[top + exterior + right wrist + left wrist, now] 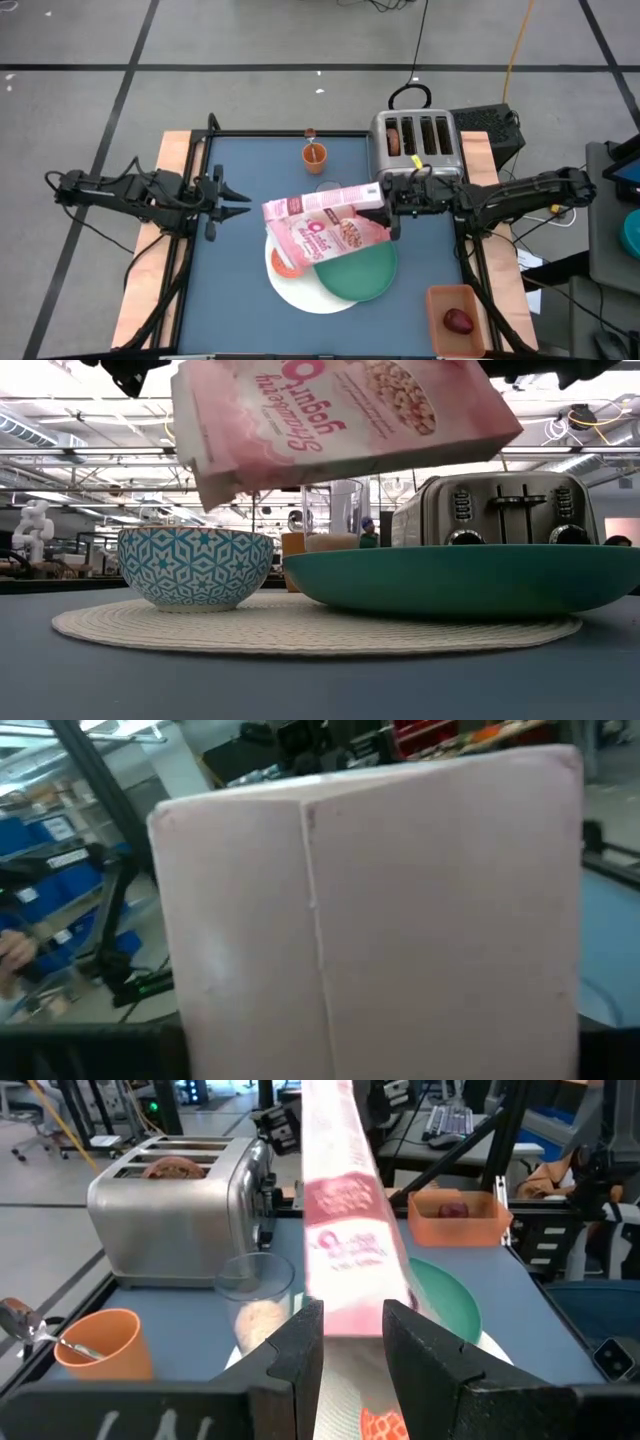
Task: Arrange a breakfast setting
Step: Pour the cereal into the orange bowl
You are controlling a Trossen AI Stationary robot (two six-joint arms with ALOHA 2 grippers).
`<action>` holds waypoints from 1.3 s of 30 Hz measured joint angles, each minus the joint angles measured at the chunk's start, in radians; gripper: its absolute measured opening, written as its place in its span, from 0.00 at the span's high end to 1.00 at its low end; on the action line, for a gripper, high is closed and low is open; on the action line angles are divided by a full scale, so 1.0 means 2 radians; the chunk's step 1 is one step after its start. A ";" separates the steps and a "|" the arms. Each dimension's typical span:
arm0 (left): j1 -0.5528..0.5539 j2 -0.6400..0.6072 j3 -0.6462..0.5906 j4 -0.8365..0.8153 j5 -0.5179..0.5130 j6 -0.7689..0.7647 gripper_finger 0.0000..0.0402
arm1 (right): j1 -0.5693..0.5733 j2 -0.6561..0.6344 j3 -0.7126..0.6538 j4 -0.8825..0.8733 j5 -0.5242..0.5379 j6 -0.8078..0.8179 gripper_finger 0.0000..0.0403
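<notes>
Two arms are in view over the table (230,290). We find the right gripper (388,200) near the middle, in front of the toaster (417,143), its fingers pinching one end of the cereal box (325,222). We note the box is held in the air, tilted, above the bowl (196,566) and the green plate (360,270); the right wrist view is filled by the box's pale face. The left gripper (238,199) waits at the left side of the table, well apart from the box, fingers (300,1350) slightly spread and holding nothing.

We record the green plate lying partly over the white mat (290,290), with the bowl on the white mat's left part. In the low view, bowl and green plate sit on a woven mat (310,628). The glass (258,1295) stands between toaster and plate. The orange cup (314,156) stands at the table's far edge, a spoon (78,1348) inside it. A bagel (175,1168) sits in a toaster slot. The dark-red fruit (458,320) lies in the bin (435,300) at the near right.
</notes>
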 joint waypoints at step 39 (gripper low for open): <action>0.000 0.001 0.000 -0.004 -0.001 -0.003 0.72 | -0.003 0.000 0.006 -0.034 0.011 -0.036 0.50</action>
